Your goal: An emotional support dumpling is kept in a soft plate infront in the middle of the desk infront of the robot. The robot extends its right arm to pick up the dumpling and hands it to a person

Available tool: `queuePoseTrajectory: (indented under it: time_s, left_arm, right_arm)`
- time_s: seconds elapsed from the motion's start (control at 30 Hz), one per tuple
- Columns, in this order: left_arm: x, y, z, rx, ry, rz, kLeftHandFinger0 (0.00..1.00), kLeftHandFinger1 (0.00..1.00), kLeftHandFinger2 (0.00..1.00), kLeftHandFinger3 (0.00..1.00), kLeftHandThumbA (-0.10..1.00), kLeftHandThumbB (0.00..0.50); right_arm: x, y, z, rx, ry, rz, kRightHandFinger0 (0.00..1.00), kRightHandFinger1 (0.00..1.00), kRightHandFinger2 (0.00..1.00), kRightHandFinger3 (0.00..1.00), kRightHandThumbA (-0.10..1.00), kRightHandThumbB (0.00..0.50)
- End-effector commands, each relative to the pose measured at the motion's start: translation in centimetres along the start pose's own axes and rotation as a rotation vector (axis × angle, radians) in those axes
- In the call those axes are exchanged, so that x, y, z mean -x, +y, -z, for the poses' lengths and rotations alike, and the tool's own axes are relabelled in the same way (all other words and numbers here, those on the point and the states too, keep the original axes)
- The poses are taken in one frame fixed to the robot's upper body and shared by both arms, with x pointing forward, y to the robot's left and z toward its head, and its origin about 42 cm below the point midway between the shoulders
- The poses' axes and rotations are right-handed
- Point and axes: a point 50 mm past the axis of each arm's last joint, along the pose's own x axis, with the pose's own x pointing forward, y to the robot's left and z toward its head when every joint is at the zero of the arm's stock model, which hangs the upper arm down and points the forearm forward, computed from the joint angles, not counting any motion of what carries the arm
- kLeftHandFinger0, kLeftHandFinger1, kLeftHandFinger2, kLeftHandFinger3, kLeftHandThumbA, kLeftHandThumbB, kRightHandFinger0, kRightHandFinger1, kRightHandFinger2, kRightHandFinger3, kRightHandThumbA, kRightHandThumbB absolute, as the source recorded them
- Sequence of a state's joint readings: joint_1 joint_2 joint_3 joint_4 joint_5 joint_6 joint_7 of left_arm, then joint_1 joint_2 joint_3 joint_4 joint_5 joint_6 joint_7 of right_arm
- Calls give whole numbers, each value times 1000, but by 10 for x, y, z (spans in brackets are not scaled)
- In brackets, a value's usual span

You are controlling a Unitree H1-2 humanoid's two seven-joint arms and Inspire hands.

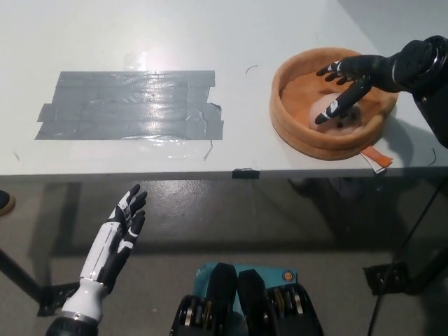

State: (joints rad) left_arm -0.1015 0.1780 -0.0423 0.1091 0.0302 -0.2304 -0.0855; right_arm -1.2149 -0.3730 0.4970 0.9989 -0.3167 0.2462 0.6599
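A soft tan round plate (294, 124) sits on the white desk at the right. Inside it lies a pale pink-white dumpling (329, 112), partly covered by my black right hand (350, 80). That hand hovers over the plate with its fingers spread, open and holding nothing. One finger points down toward the dumpling. My white left hand (119, 234) rests open below the desk's front edge at the lower left.
A broad patch of grey tape (133, 105) lies on the desk (210, 28) at the left. An orange tag (378, 157) sticks out from under the plate near the desk's front edge. The floor and table legs show below.
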Motion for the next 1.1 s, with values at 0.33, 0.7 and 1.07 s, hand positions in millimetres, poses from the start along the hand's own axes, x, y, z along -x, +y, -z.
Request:
queuePoseTrajectory:
  time_s: [0.33, 0.7, 1.07]
  left_arm:
    - [-9, 9, -15, -31, -70, 17, 1000, 1000, 1000, 1000, 892, 359]
    - [-10, 9, -15, -33, -67, 16, 1000, 1000, 1000, 1000, 893, 368]
    - [-12, 9, -16, -25, -72, 13, 1000, 1000, 1000, 1000, 894, 373]
  right_arm:
    - [18, -34, -13, 83, -13, 103, 1000, 1000, 1000, 1000, 1000, 307]
    - [8, -17, 1, 79, 4, 39, 1000, 1000, 1000, 1000, 1000, 303]
    - [0, -4, 10, 157, 37, 9, 1000, 1000, 1000, 1000, 1000, 331]
